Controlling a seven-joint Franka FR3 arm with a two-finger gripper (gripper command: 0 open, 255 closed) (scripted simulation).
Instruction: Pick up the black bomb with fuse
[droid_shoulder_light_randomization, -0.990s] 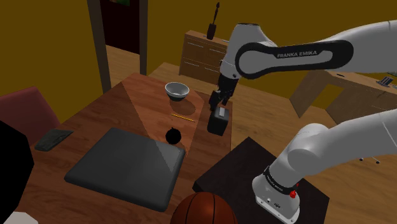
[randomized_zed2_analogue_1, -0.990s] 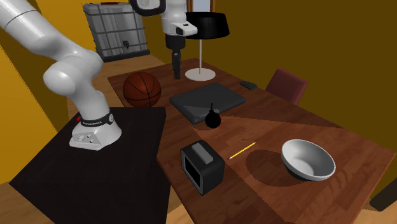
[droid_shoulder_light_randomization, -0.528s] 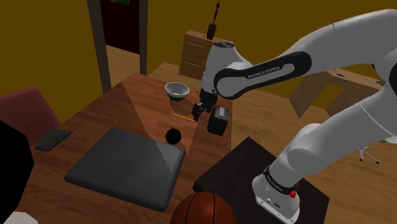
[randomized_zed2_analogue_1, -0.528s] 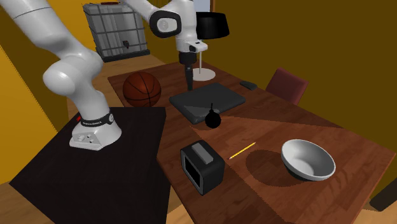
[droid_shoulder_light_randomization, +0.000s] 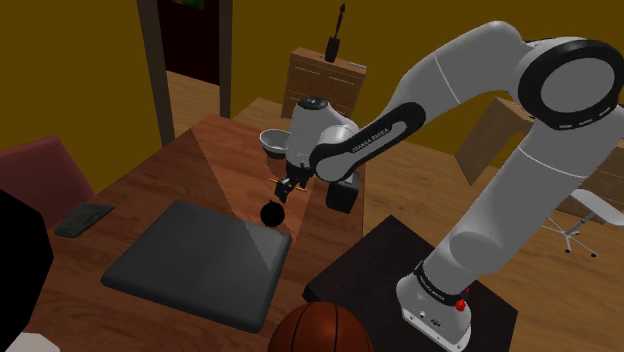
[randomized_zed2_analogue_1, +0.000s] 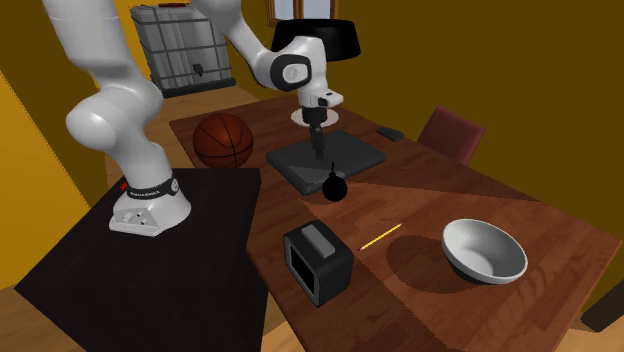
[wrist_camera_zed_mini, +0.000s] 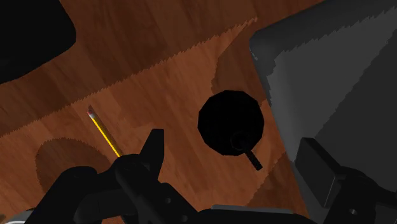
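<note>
While poising the black gripper (droid_shoulder_light_randomization: 284, 189) directly over the black bomb (droid_shoulder_light_randomization: 271, 213) sitting on the wooden table (droid_shoulder_light_randomization: 215, 150) just beside the grey laptop (droid_shoulder_light_randomization: 190, 255), holds both fingers (wrist_camera_zed_mini: 154, 149) spread wide, touching nothing, likely so as to straddle the round body around its fuse (wrist_camera_zed_mini: 248, 153).

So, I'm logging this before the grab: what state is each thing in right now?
Bomb: standing on the table, fuse up, not held.
Gripper: open, above the bomb, not touching it.
Bowl: upright, empty.
Laptop: closed, lying flat.
Pencil: lying flat on the table.
</note>
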